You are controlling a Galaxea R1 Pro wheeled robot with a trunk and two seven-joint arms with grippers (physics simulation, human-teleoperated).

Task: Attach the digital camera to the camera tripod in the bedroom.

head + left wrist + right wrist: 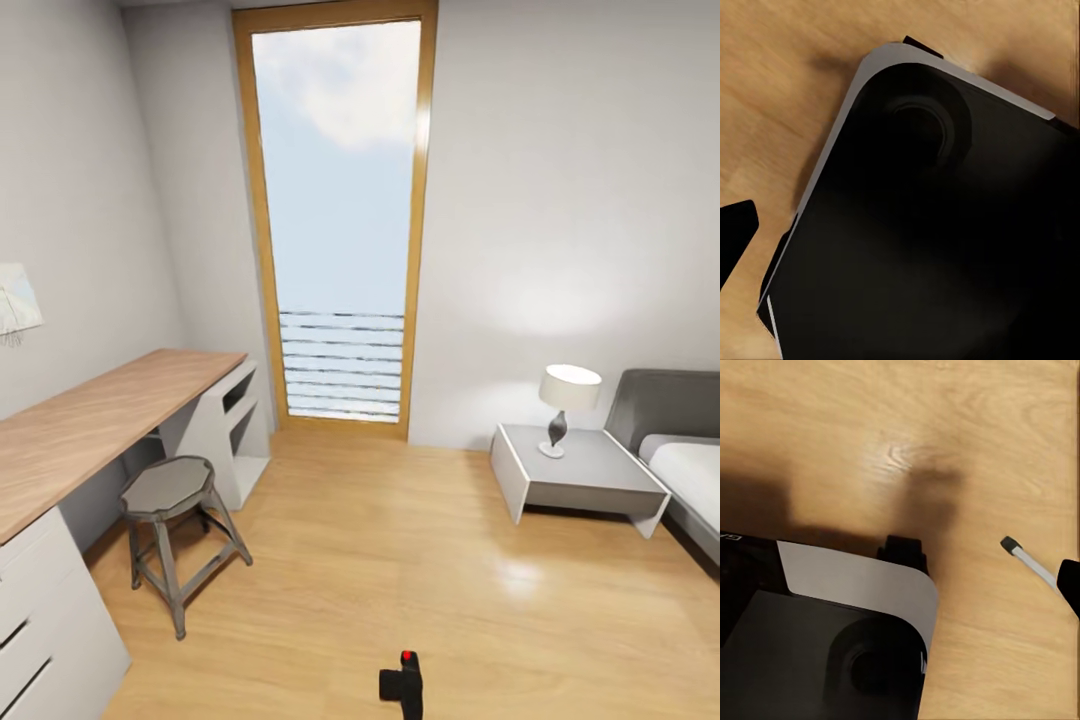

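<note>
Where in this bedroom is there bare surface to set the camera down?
The desk top is bare along its visible length. The nightstand is free except the lamp at its back. The floor between stool and nightstand is open; the camera lies nearer.

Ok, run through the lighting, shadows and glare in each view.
Head view: bright window, lit lamp casting a glow on the wall, soft glare patch on the floor. Left wrist view: the dark robot base is nearly featureless, with a soft shadow beside it. Right wrist view: a glare streak on the planks and blurry shadows.
</note>
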